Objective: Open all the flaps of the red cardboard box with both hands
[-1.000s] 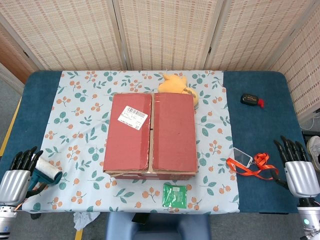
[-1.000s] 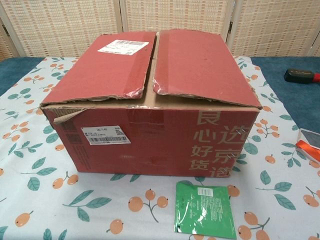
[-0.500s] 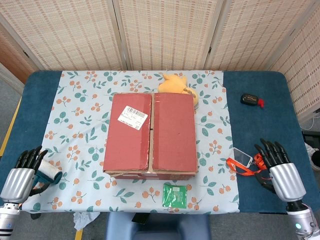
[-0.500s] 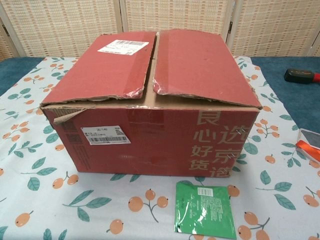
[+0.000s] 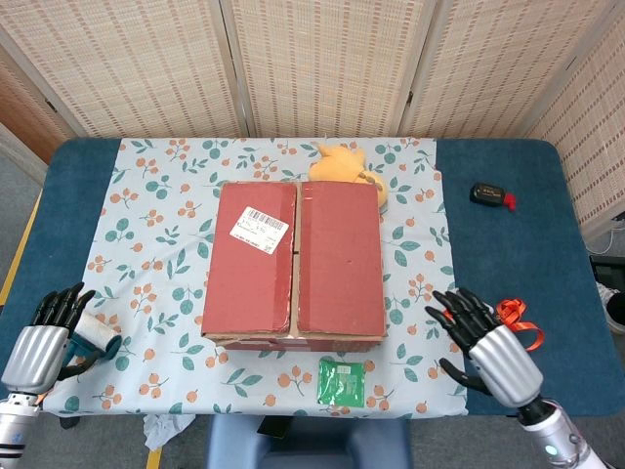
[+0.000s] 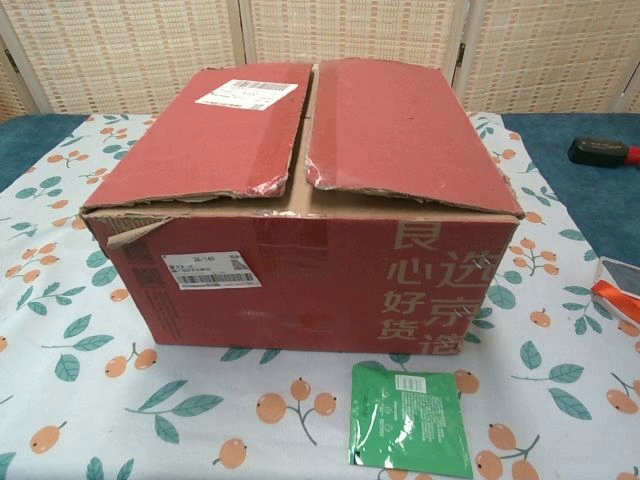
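From above, head view: red cardboard box [image 5: 293,262] sits mid-table on the floral cloth [image 5: 156,215], both top flaps down and meeting at a centre seam. No flap opened yet by the look of it. White shipping label [image 5: 260,228] on the left flap.

Left hand [image 5: 44,337] is low at the near-left corner, fingers spread, holding nothing. It's just beside a lint roller [image 5: 93,337]; can't tell if they touch. Right hand [image 5: 488,342] is near the right edge of the cloth, fingers splayed and empty, over the orange lanyard [image 5: 518,322]. Both hands are well apart from the box. One on each side reads as a setup for taking one flap each, my guess.

Clutter: yellow plush toy [image 5: 347,168] touching the far side of the box, green foil sachet [image 5: 342,381] in front of it, small black device [image 5: 488,193] on the blue table [image 5: 508,244] far right.

Chest view: no hands in frame. Box front is matte red card with pale printed characters and a barcode sticker [image 6: 210,270]. Flap ends near the seam are torn and ragged, brown corrugated core exposed, left corner peeling. Flaps sit slightly proud, no tape visible across the seam from here, so fingers should get under the inner edges. The card looks worn and may tear further if yanked. Sachet is glossy and flat, so it shouldn't interfere.
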`<action>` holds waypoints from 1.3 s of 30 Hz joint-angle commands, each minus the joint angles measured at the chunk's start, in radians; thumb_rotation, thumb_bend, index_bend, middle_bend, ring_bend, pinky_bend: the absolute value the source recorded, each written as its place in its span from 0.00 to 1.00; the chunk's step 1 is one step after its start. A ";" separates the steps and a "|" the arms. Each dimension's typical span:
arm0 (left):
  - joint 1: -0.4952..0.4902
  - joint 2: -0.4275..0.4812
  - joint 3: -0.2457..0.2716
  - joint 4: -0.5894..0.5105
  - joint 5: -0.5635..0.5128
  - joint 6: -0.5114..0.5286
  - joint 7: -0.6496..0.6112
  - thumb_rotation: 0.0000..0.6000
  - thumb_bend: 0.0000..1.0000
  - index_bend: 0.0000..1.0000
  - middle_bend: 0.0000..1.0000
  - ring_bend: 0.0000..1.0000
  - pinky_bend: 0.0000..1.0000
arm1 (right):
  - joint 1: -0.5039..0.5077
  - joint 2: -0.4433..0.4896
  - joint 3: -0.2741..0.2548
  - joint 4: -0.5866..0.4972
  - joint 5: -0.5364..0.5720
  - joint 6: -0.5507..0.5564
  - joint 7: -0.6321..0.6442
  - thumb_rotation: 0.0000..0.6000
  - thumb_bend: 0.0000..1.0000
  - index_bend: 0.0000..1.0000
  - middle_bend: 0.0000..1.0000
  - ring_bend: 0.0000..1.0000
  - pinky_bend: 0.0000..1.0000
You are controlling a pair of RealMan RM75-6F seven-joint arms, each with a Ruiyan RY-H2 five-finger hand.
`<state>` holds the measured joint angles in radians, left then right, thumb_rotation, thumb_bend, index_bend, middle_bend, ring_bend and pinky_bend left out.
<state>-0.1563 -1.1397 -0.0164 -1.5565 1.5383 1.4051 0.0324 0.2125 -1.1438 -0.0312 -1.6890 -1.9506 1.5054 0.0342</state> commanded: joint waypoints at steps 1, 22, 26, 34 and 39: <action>-0.002 0.007 0.002 0.000 0.005 0.001 -0.022 1.00 0.28 0.00 0.00 0.00 0.00 | 0.062 -0.018 0.013 -0.082 -0.007 -0.100 -0.081 1.00 0.37 0.00 0.00 0.00 0.00; 0.007 0.072 0.027 0.020 0.028 0.006 -0.235 1.00 0.45 0.00 0.00 0.00 0.00 | 0.307 -0.297 0.181 -0.110 0.173 -0.396 -0.310 1.00 0.37 0.00 0.00 0.00 0.00; 0.013 0.083 0.029 0.022 0.035 0.020 -0.279 1.00 0.45 0.00 0.00 0.00 0.00 | 0.349 -0.341 0.202 -0.075 0.199 -0.423 -0.321 1.00 0.37 0.00 0.00 0.00 0.00; 0.022 0.094 0.040 0.019 0.053 0.037 -0.299 1.00 0.53 0.00 0.00 0.00 0.00 | 0.403 -0.384 0.227 -0.056 0.243 -0.450 -0.350 1.00 0.37 0.00 0.00 0.00 0.00; 0.033 0.108 0.043 0.025 0.065 0.063 -0.359 1.00 0.54 0.00 0.00 0.00 0.00 | 0.432 -0.402 0.249 -0.049 0.283 -0.458 -0.383 1.00 0.37 0.00 0.00 0.00 0.00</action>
<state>-0.1274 -1.0362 0.0257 -1.5347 1.5986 1.4598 -0.3153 0.6407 -1.5426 0.2133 -1.7399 -1.6719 1.0477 -0.3445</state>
